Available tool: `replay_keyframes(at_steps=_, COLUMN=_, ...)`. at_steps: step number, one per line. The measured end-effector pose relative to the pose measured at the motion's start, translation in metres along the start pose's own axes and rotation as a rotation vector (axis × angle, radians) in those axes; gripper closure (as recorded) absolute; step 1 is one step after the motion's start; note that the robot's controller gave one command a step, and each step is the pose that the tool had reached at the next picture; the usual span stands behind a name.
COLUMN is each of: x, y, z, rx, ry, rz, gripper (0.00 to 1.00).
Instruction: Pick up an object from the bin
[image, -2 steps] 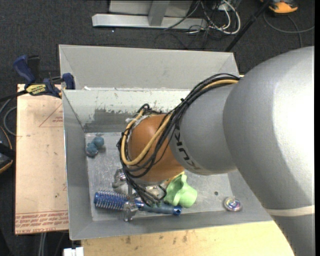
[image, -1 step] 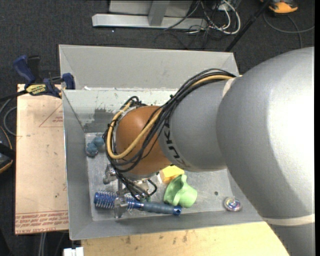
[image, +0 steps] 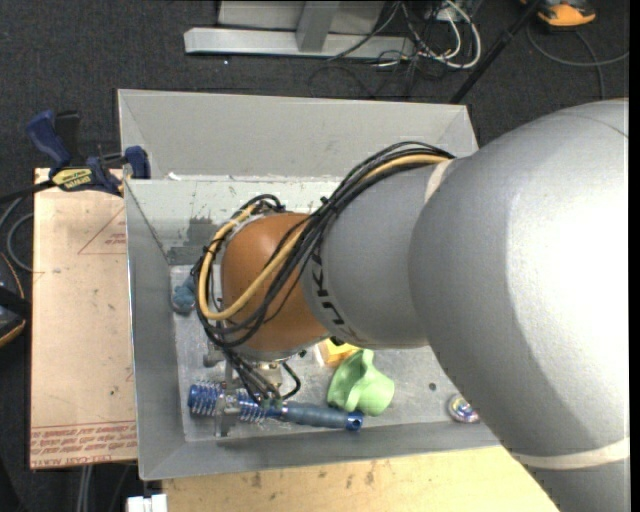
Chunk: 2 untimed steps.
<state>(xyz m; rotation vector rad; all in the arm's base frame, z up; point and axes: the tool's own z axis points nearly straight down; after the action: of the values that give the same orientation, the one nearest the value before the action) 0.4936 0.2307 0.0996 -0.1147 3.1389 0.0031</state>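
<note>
Up and to the left of the gripper (image: 238, 395), a small dull blue lump (image: 183, 295) lies on the scratched grey metal floor of the bin (image: 150, 330). Just left of the gripper is a ribbed blue coil (image: 205, 398), glossy like plastic. The gripper itself is down over the bin's near left corner, under the smooth orange wrist cover (image: 265, 285) and its looped cables. Whether it is open or closed on anything cannot be told. A slim blue rod (image: 322, 416) runs right from under it. Further right are a yellow piece (image: 335, 352), half hidden, a soft-looking, rounded pale green lump (image: 360, 386), and, well apart, a small shiny round thing (image: 460, 408).
</note>
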Motion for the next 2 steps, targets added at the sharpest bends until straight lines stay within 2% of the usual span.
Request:
replay_keyframes(at_steps=1, x=0.0021, y=-0.0027, z=0.0252, rx=-0.004, ry=-0.006, rz=0.167, gripper=0.00)
replay_keyframes(at_steps=2, x=0.0008, y=-0.0012, z=0.0233, rx=-0.002, ry=-0.003, rz=0.166, gripper=0.00)
